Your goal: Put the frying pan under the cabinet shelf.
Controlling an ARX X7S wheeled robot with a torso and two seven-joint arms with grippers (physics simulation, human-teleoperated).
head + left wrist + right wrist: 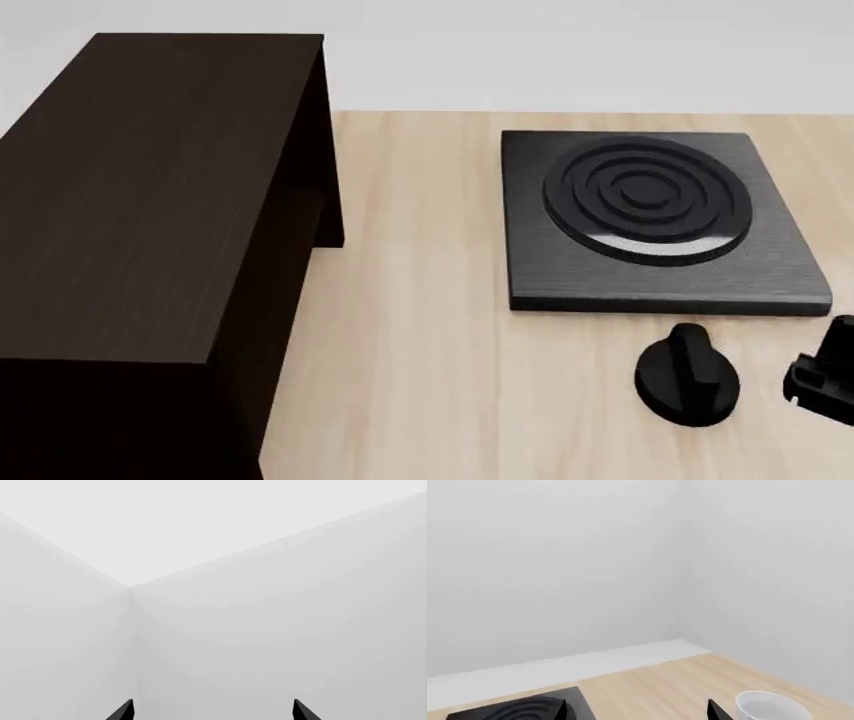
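Head: cabinet shelf, stove plate, knob | right wrist alone: white pot | my left gripper and right gripper both spread (tips only, cropped)

I see a pale wooden bench carrying the dark cabinet shelf, a black stove plate, a small knob and a white pot.

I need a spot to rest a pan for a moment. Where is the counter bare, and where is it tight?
Bare wood runs between the cabinet shelf and the stove plate, widening toward the robot. It is tight by the knob, just in front of the plate.
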